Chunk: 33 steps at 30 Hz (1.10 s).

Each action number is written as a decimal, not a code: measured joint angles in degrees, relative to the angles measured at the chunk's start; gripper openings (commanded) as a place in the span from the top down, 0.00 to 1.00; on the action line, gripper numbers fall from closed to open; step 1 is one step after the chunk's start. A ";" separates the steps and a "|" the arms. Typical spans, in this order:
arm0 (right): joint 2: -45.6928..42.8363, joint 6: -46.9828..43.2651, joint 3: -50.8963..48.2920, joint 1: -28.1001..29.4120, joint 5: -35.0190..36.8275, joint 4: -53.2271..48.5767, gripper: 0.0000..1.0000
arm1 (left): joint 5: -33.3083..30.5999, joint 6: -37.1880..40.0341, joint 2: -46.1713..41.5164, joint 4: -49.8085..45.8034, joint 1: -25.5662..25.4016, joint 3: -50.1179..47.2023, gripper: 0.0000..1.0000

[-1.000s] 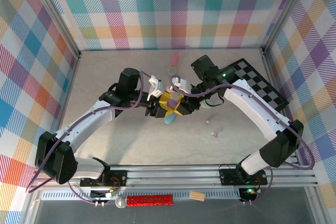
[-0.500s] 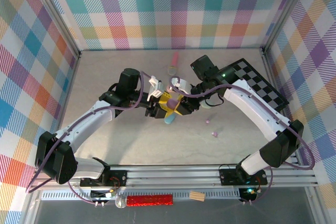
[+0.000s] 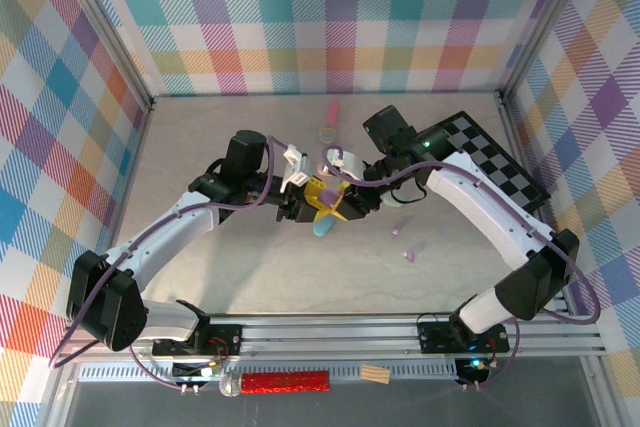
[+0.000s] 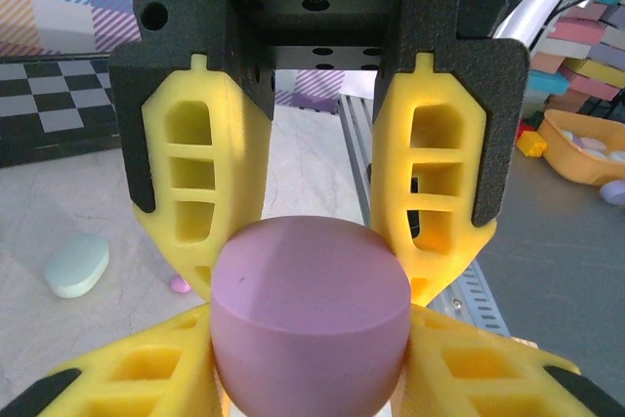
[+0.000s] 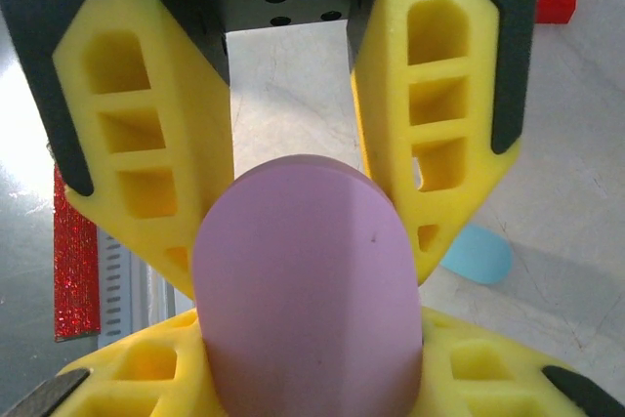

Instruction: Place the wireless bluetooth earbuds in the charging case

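A purple pebble-shaped charging case (image 4: 311,319) (image 5: 305,290) hangs above the middle of the table, gripped from both sides. My left gripper (image 4: 311,285) (image 3: 308,203) is shut on it, its yellow fingers (image 4: 205,192) pressing its flanks. From the opposite side my right gripper (image 5: 305,271) (image 3: 345,203) is shut on the same case. Whether the case is open is hidden. Two tiny pink earbuds (image 3: 398,232) (image 3: 407,255) lie on the table to the right of the grippers; one earbud (image 4: 180,284) shows behind my left finger.
A blue case (image 3: 322,228) (image 5: 476,253) lies just under the grippers and a mint case (image 4: 76,265) nearby. A pink piece (image 3: 334,107) and a round pale piece (image 3: 327,131) lie near the back. A checkerboard (image 3: 490,152) covers the back right. Plaid walls enclose the table.
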 measured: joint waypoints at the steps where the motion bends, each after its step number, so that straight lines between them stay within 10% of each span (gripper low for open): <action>1: -0.07 0.02 0.00 0.00 0.00 0.00 0.66 | 0.02 0.00 0.00 0.00 0.00 0.04 0.61; 8: -1.70 2.67 -1.77 -0.61 0.55 3.02 0.35 | 0.42 0.04 0.00 -0.02 -0.04 0.26 0.61; 33: -8.33 13.84 -7.82 -7.63 0.24 14.43 0.24 | 1.25 -0.96 -0.02 0.46 -0.39 0.26 0.61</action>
